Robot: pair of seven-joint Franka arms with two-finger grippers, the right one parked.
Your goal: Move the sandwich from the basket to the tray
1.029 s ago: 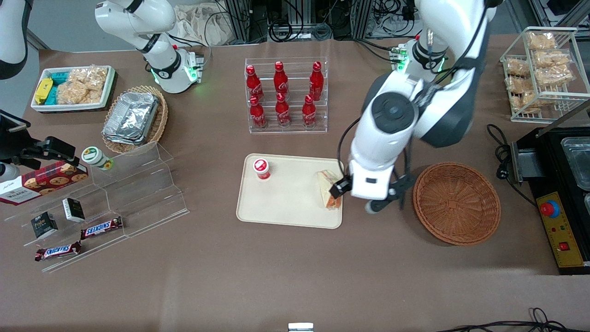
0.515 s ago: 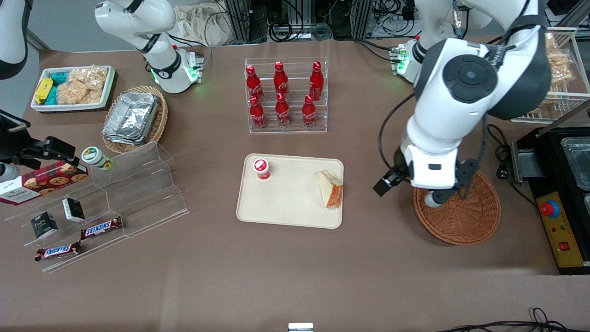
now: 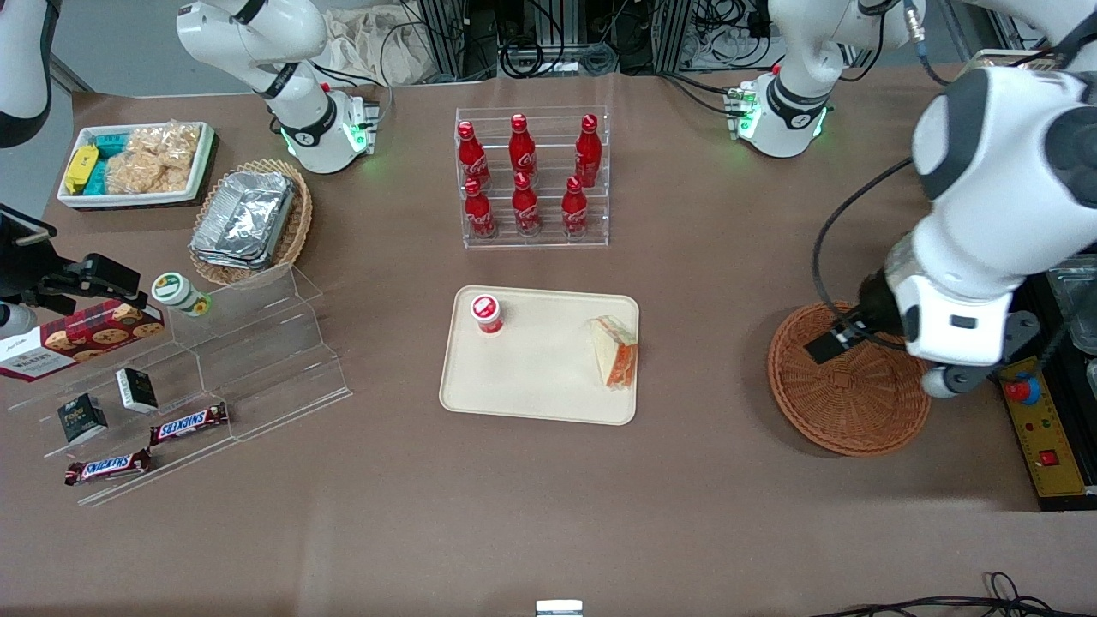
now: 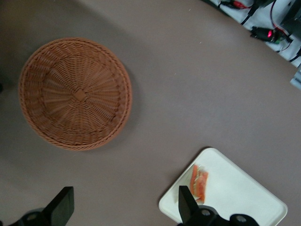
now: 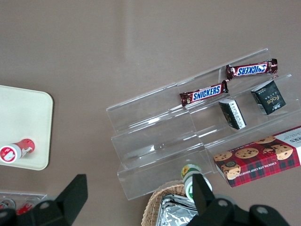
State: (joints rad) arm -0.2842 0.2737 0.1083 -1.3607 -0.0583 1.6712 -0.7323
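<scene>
The sandwich (image 3: pixel 615 362), a white wedge with orange-red filling, lies on the cream tray (image 3: pixel 540 398) at the tray's edge nearest the working arm; nothing touches it. The round brown wicker basket (image 3: pixel 844 386) sits on the table with nothing in it. My left arm's white hand (image 3: pixel 951 330) hangs high over the basket's rim toward the working arm's end, well away from the tray. In the left wrist view, the gripper (image 4: pixel 123 207) is open with only bare table between its fingers; the basket (image 4: pixel 75 94), tray (image 4: pixel 235 197) and sandwich (image 4: pixel 199 182) all show below it.
A small red-capped bottle (image 3: pixel 486 313) stands on the tray. A rack of red cola bottles (image 3: pixel 531 180) stands farther from the front camera than the tray. A control box with a red button (image 3: pixel 1024 390) sits beside the basket. A stepped acrylic shelf (image 3: pixel 257 343) holds snacks.
The left arm has swung from beside the sandwich at the tray, across the basket, toward the working arm's end. The sandwich has stayed on the tray.
</scene>
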